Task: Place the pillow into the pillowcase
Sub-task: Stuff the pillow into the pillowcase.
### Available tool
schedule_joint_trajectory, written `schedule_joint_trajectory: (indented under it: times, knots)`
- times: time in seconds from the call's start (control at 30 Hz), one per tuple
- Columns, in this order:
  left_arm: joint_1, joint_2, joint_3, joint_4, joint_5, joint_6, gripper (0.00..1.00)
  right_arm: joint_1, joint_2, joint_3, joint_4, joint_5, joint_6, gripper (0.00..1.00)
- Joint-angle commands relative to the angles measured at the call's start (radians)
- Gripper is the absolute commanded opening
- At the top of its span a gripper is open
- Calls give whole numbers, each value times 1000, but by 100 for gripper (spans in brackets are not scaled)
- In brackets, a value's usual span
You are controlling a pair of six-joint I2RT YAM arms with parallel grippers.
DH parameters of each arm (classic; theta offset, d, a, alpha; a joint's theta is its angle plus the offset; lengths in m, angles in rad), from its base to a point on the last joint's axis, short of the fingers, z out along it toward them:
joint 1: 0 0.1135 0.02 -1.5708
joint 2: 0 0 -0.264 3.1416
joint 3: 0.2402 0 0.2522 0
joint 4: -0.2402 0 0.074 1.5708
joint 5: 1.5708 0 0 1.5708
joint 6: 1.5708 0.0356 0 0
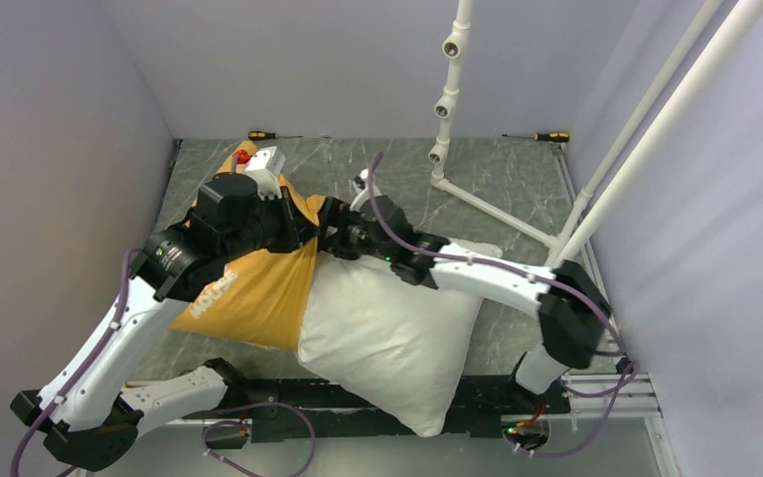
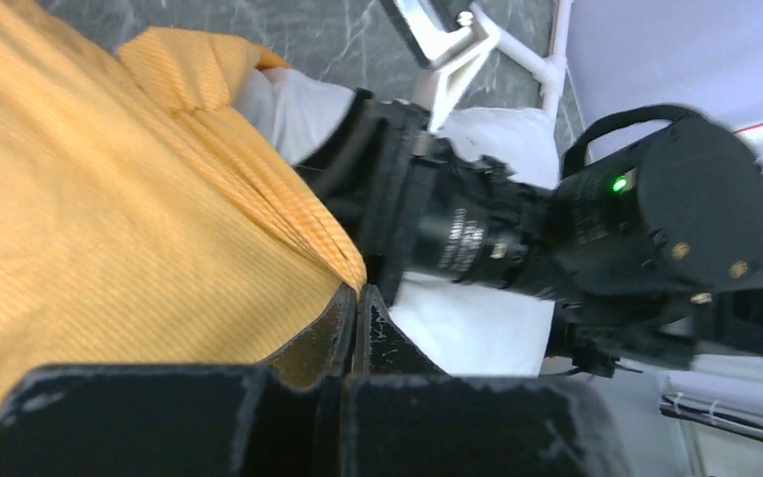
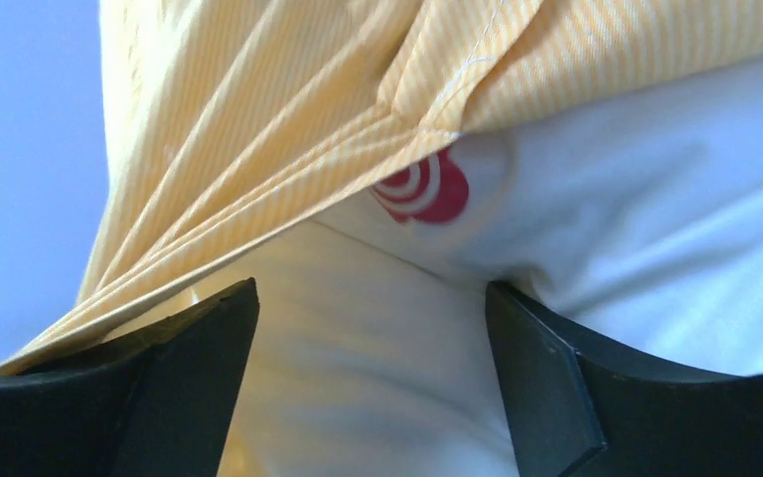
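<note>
Left gripper [image 2: 358, 316] jaws pressed together, pinching pillowcase [image 1: 258, 293] hem. Right gripper [image 3: 370, 293] spread, straddling pillow [image 1: 387, 338] near red logo [image 3: 427, 189]. Pillow's far end inside pillowcase, rest out on marble table [image 1: 497, 179]

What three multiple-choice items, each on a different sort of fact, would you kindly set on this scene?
1. Where do the two screwdrivers lie?
A. table's far edge
B. near edge
C. mid-table

2. What colour is the pillow's logo?
A. blue
B. red
C. green

3. How is the right claw?
A. shut
B. open against the pillow
C. out of view

Answers: A, both lie along the far edge; B, red rings show in the right wrist view; B, its fingers stand apart with white pillow fabric between them.
</note>
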Motion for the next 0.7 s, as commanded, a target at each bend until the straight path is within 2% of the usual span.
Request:
schedule_joint_trajectory:
  times: [0.0, 0.2, 0.4, 0.53, 0.67]
  knots:
    - [-20, -26, 1, 160, 66, -8, 0, -7, -185, -31, -436, 11, -148, 92]
    - [-18, 15, 25, 160, 160, 53, 0, -18, -420, -109, -761, 135, -210, 98]
    - [-18, 55, 0, 194, 228, 80, 0, -77, -627, -115, -1036, 257, -217, 99]
    - [-22, 125, -9, 247, 354, 87, 0, -146, -729, -147, -1187, 298, -183, 99]
    - [-42, 191, 4, 257, 368, 98, 0, -259, -773, -220, -1289, 290, -158, 99]
